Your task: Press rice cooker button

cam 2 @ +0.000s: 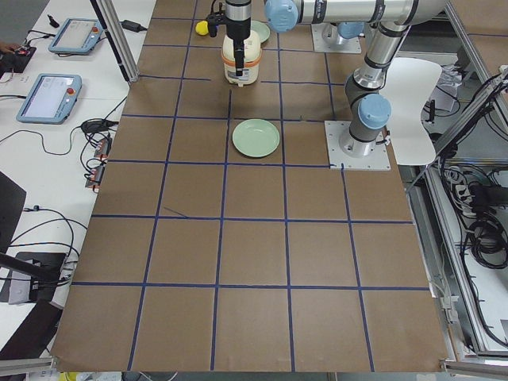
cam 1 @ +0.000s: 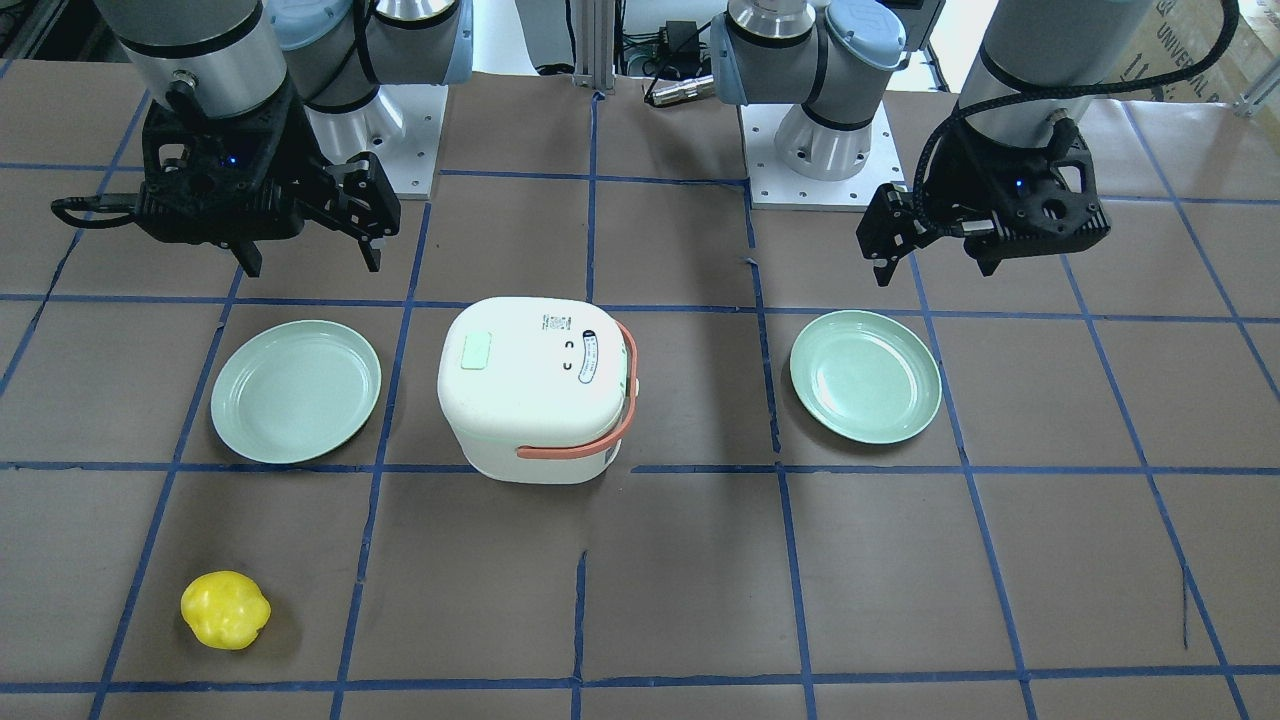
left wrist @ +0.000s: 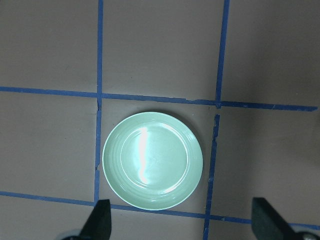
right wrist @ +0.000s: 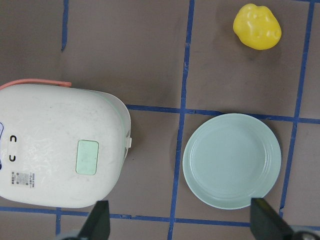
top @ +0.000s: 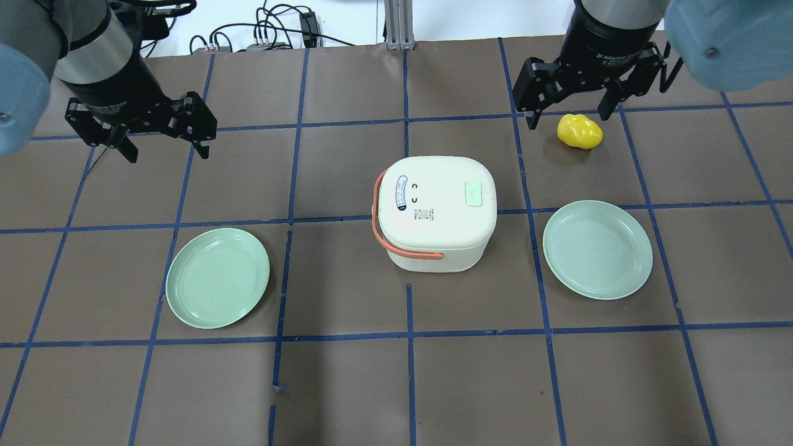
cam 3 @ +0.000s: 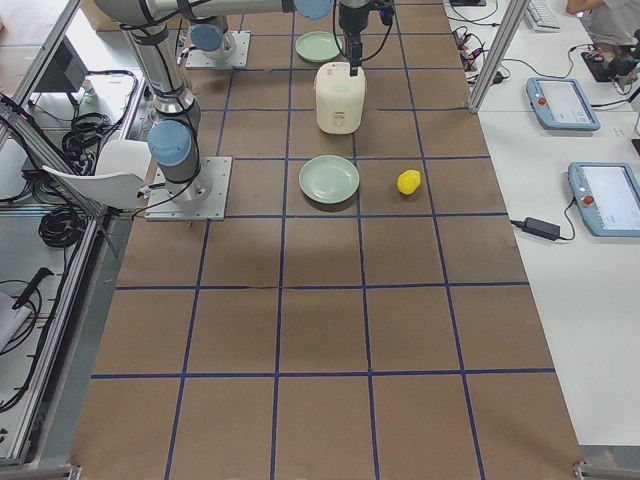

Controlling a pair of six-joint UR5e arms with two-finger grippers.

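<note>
The white rice cooker [top: 437, 214] with an orange handle stands mid-table and also shows in the front view [cam 1: 540, 390]. A pale green rectangular button [top: 474, 194] sits on its lid; it shows in the right wrist view too [right wrist: 87, 156]. My right gripper [top: 564, 111] is open and empty. It hangs high above the table, up and to the right of the cooker in the overhead view. My left gripper [top: 167, 152] is open and empty, high above the table's left side. Neither gripper touches the cooker.
One green plate [top: 218, 277] lies left of the cooker, below my left gripper [left wrist: 182, 225]. Another green plate [top: 598, 249] lies right of the cooker. A yellow lumpy object [top: 579, 131] lies under my right gripper, far from the robot's base.
</note>
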